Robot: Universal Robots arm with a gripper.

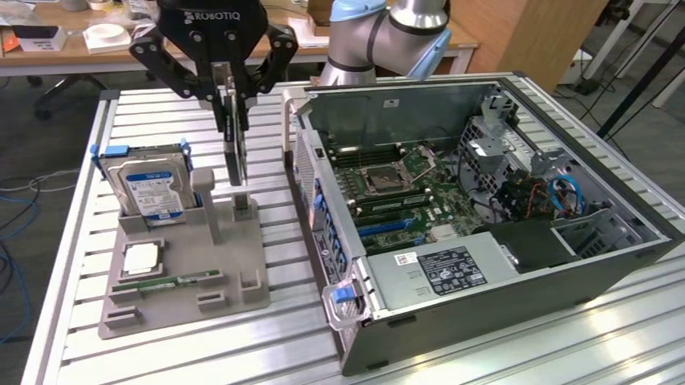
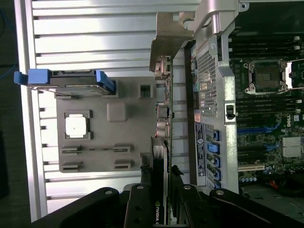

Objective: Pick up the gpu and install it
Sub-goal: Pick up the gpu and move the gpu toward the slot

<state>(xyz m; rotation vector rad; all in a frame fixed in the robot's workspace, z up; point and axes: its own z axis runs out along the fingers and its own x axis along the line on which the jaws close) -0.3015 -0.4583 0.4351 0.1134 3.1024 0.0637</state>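
The gpu hangs upright and edge-on between the black fingers of my gripper, which is shut on its upper edge. Its lower end hangs clear above the slotted posts of the grey holder. In the wrist view the gpu runs away from the gripper as a thin green edge ending in its silver bracket, between the grey holder and the wall of the open computer case.
On the holder stand a hard drive with blue rails, a processor chip and a memory stick. The open case lies at the exterior view's right, with the motherboard and its blue slots exposed.
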